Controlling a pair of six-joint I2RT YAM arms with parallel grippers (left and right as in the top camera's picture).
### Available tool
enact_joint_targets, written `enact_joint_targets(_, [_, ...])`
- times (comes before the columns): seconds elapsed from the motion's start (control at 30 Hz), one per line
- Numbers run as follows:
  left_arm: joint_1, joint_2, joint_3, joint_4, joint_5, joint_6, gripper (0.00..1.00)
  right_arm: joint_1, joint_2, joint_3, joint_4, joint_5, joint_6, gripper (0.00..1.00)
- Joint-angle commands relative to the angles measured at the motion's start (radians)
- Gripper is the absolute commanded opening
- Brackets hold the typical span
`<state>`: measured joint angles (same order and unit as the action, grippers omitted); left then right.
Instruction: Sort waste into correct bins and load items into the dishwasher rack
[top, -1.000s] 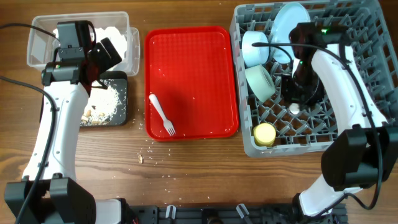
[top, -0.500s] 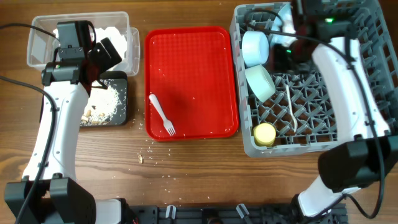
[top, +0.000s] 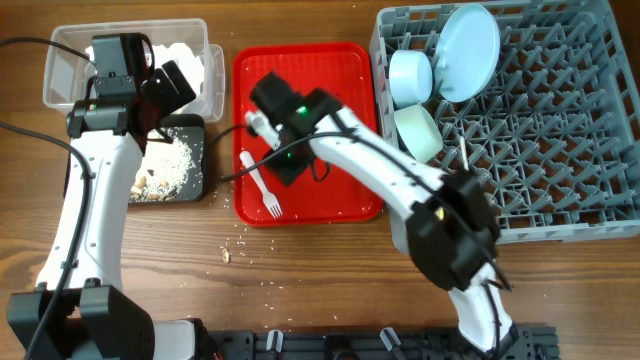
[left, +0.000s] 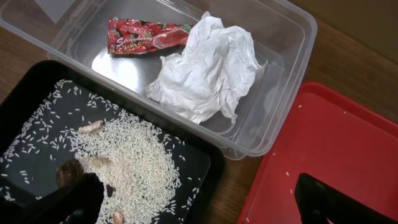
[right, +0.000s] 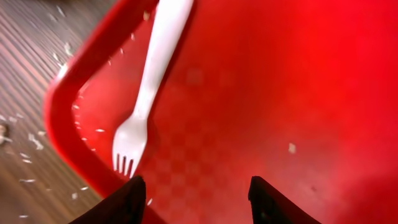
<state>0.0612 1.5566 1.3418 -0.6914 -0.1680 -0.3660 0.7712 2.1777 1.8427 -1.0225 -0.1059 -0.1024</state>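
Observation:
The white fork (top: 260, 185) lies on the red serving tray (top: 340, 70); in the right wrist view the fork (right: 149, 81) is just ahead and left of the jaws. My right gripper (top: 283, 163) (right: 198, 202) is open and empty, low over the tray. My left gripper (top: 168, 88) (left: 199, 205) is open and empty above the black tray (left: 193, 155) with rice scraps (left: 124, 155). The clear tub (left: 280, 37) holds the red wrapper (left: 146, 36) and tissue (left: 208, 65). The rack (top: 560, 120) holds the plate (top: 468, 40), blue bowl (top: 408, 75), green bowl (top: 418, 130) and spoon (top: 462, 157). The yellow cup is hidden by my right arm.
Rice crumbs lie on the wooden table (top: 240, 250) in front of the red tray and on the tray itself (right: 292, 148). The clear tub (top: 60, 70) and black tray (top: 195, 160) sit at the far left, the tub behind the tray.
My right arm has swung out of the rack, leaving the spoon there, and come down over the red tray beside the fork. The left arm has not moved.

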Motion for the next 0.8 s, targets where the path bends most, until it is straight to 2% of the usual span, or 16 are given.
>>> enact_joint_targets(0.0, [0.003, -0.004, 0.011, 0.003, -0.016, -0.009, 1.00, 0.025, 0.040, 0.010, 0.016, 0.012, -0.112, 0.57])
enact_joint_targets(0.2, [0.003, -0.004, 0.011, 0.003, -0.016, -0.009, 1.00, 0.050, 0.051, 0.009, 0.096, 0.000, -0.202, 0.69])
enact_joint_targets(0.47, [0.003, -0.004, 0.011, 0.003, -0.016, -0.009, 1.00, 0.110, 0.061, -0.030, 0.121, -0.020, -0.322, 0.71])
enact_joint_targets(0.77, [0.003, -0.004, 0.011, 0.003, -0.016, -0.009, 1.00, 0.135, 0.126, -0.069, 0.177, 0.099, -0.395, 0.74])
